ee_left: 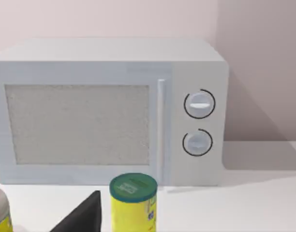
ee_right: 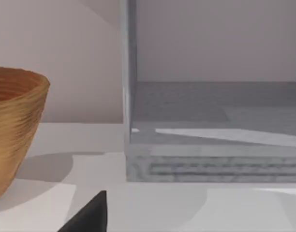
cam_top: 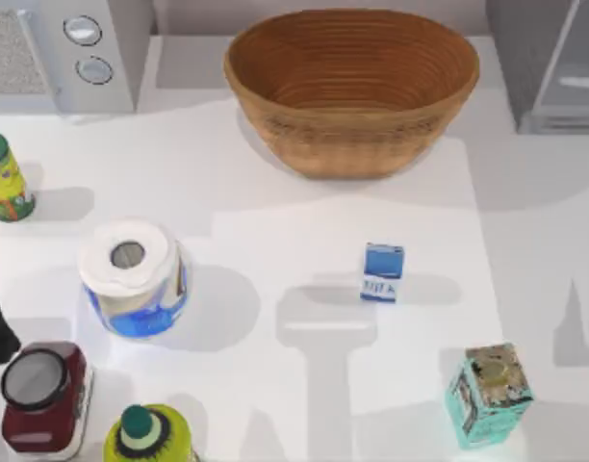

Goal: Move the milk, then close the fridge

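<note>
Standing upright near table's middle, slightly toward right edge: milk [cam_top: 382,272], untouched, long axis vertical. Fridge [cam_top: 550,58] at far right corner, door [cam_top: 576,75] swung open, inside shelf bare in right wrist view. Right arm likely nearer to both, judging by its wrist view facing fridge; left wrist view faces microwave [ee_left: 109,111] at far left corner. Dark wedge low in each wrist view possibly finger; cannot tell either gripper's grip state. Milk not yet moved.

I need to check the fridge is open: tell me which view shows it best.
The right wrist view: the fridge faces the camera, its open compartment and inner floor plain. The top view catches just a corner of the fridge at the table's back right. The left wrist view faces the microwave instead.
</note>
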Controlling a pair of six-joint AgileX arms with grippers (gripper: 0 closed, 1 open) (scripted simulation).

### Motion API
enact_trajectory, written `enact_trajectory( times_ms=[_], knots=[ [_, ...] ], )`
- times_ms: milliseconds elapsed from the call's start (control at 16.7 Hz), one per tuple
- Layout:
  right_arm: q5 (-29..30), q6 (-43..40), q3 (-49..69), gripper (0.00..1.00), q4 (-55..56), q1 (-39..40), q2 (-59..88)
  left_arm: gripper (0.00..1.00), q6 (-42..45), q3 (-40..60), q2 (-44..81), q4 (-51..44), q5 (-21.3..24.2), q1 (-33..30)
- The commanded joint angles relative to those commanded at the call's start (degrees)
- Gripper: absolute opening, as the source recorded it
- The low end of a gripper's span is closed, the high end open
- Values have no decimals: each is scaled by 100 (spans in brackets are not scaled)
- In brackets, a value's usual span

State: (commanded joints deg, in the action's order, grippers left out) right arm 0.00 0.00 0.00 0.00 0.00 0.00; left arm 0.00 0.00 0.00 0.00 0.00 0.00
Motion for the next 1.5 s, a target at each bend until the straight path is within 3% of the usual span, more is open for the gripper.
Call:
enact_trajectory(
  times_ms=[180, 360, 1080, 1260, 1500],
  knots=[
    [74, -2, -2, 100, 68, 77, 76, 100, 0, 0, 0, 0, 0, 0],
    [611, -3, 3, 100, 534, 635, 592, 100, 0, 0, 0, 0, 0, 0],
    [4712, 99, 123, 100, 3709, 4707, 3902, 100, 0, 0, 0, 0, 0, 0],
    [5227, 104, 136, 100, 4111, 5205, 4330, 100, 0, 0, 0, 0, 0, 0],
    [5318, 104, 138, 100, 4180, 5293, 4401, 100, 0, 0, 0, 0, 0, 0]
  ],
)
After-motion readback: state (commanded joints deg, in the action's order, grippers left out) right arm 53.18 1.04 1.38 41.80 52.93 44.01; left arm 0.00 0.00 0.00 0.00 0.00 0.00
